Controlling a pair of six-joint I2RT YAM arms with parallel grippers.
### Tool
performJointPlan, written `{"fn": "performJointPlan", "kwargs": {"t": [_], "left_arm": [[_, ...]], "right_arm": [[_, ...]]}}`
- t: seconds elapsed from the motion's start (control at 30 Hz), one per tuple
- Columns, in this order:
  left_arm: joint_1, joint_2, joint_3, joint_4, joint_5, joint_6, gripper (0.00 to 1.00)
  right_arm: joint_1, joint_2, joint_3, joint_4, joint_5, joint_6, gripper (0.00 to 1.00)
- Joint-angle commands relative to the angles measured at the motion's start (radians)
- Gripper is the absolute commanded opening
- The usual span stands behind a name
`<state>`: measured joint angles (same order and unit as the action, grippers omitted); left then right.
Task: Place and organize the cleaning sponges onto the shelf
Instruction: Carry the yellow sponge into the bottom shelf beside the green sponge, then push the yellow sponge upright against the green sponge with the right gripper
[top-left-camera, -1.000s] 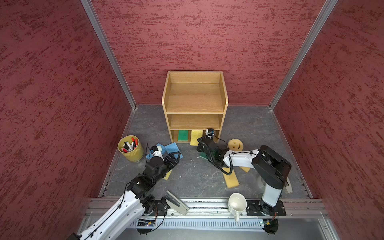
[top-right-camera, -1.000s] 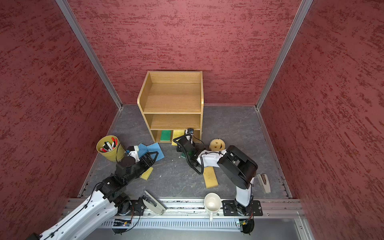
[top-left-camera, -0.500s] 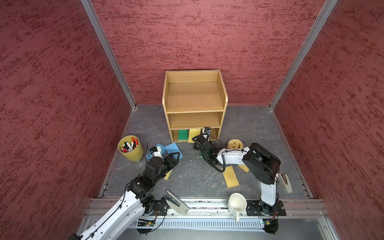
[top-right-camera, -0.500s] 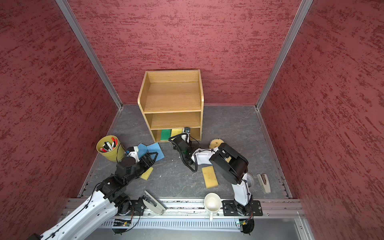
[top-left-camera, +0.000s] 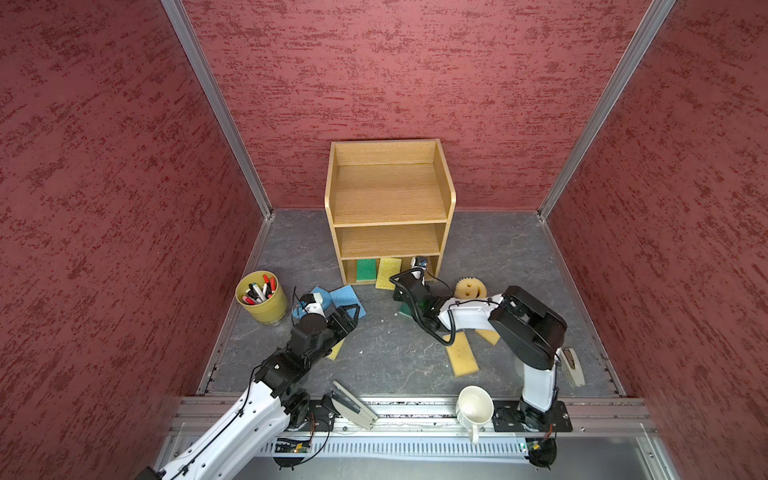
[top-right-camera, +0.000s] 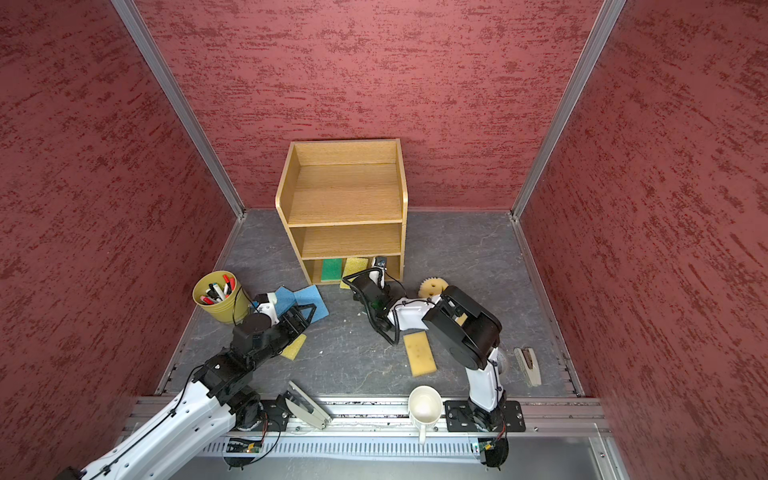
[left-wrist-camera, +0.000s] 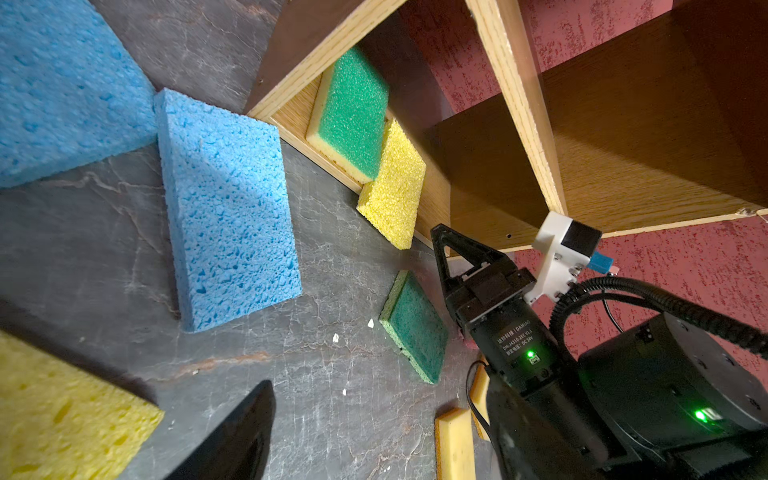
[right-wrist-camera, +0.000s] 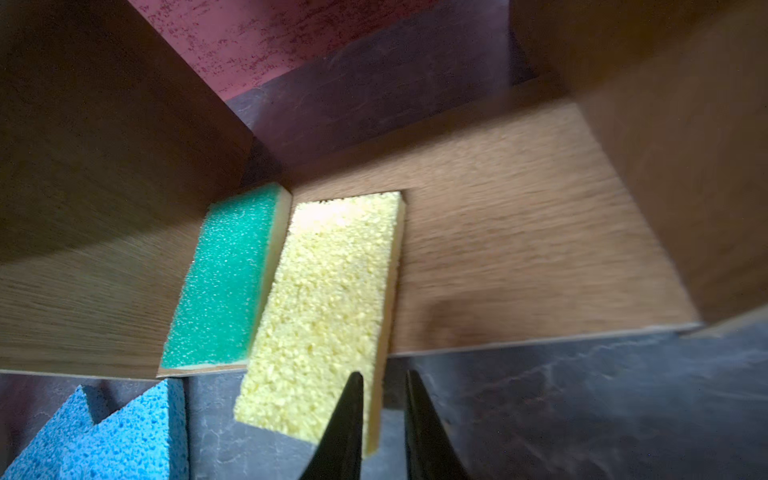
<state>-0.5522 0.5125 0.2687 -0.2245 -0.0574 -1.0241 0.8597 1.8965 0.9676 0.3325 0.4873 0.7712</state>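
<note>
The shelf stands at the back. Its bottom tier holds a green sponge and a yellow sponge that sticks out over the front edge. My right gripper is at that sponge's near corner. Its jaws are slightly apart with the sponge's side edge between them and a gap on one side. My left gripper hangs open and empty above two blue sponges. A yellow sponge lies under the left arm. A dark green sponge, the smiley sponge and two tan sponges lie on the floor.
A yellow pen cup stands left of the blue sponges. A white mug and a grey stapler sit on the front rail, and another stapler lies at the right. Red walls close in three sides.
My right arm has moved down slightly at the shelf's bottom tier, and its jaws have parted a little around the yellow sponge. The left arm has stayed put.
</note>
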Motion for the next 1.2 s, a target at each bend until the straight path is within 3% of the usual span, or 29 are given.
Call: {"fn": "performJointPlan", "kwargs": {"t": [0.0, 0.23, 0.4, 0.73, 1.17], "left_arm": [[0.006, 0.003, 0.004, -0.004, -0.001, 0.004, 0.8], [0.012, 0.009, 0.027, -0.039, -0.009, 0.024, 0.8], [0.015, 0.0, 0.021, -0.04, -0.013, 0.018, 0.8], [0.02, -0.003, 0.003, -0.041, -0.01, 0.01, 0.8], [0.031, -0.035, -0.024, -0.057, -0.018, -0.001, 0.8]], "right_arm": [[-0.005, -0.096, -0.054, 0.036, -0.071, 0.011, 0.19], [-0.004, -0.152, -0.138, 0.123, -0.337, -0.028, 0.0], [0.002, -0.086, -0.149, 0.222, -0.485, 0.003, 0.0], [-0.024, 0.045, -0.088, 0.326, -0.53, 0.091, 0.0], [-0.057, 0.16, -0.08, 0.456, -0.459, 0.219, 0.0]]}}
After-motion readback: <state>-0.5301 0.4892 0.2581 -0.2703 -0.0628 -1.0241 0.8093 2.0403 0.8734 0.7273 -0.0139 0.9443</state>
